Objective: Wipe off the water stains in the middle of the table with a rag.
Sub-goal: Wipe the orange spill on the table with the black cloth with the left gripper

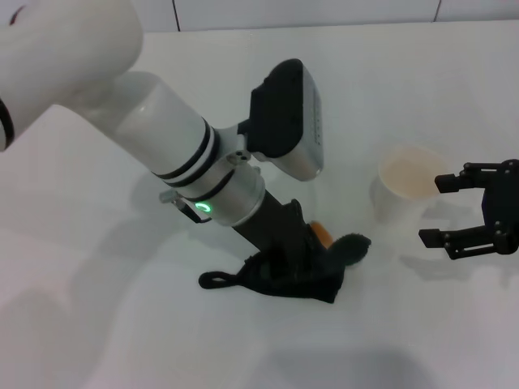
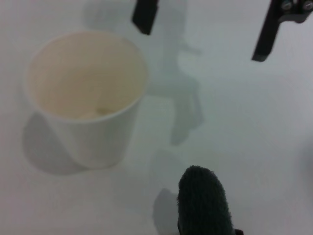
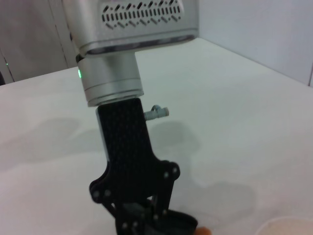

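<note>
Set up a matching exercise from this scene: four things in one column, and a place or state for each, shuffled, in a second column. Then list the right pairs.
Things:
1. rag
2. cup
3. left gripper
4. right gripper

Places or states:
A. open, beside the cup at the table's right side
B. standing upright, whitish
C. dark, bunched on the table with a loop sticking out
D. down on the rag, next to the water stains

Pairs: 1-C, 2-B, 3-D, 4-A
</note>
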Robot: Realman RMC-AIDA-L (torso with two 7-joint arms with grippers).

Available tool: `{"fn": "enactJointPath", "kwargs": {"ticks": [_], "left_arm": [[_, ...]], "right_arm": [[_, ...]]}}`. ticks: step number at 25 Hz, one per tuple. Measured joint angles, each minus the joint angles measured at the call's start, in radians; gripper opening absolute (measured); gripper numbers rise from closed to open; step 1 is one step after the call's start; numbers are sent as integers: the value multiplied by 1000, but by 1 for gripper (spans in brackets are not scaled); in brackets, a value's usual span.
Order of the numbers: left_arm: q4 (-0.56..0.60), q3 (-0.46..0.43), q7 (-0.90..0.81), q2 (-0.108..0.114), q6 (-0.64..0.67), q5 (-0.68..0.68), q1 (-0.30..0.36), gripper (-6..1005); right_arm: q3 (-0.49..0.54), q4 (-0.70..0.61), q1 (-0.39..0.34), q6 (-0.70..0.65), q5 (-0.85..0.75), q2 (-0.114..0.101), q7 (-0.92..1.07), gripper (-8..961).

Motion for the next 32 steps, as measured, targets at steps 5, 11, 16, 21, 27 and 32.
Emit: {"fn": "enactJointPath", "kwargs": {"ticks": [5,11,16,21,27,32], "left_arm": [[2,6,1,1,-9,-4,1,75],[-23,-26,1,7,-46,44,4,74],[-30,-104,-3,5,-63,115,15,74],[-32,-208,-1,7,-78,192,28,74],[-28,-253,-1,9,-86,228,29,74],[-27,-250,18,4,-88,224,16,74]], "right_arm": [[0,-6,0,0,3,0,0,856],[-7,-7,-3,0,7,1,0,856],[-8,-7,-6,-3,9,2,0,856],[-7,-7,-6,-8,9,2,1,857],[-8,-8,-6,-9,10,2,2,857],[-9,-8,-6,-9,11,3,3,857]]}}
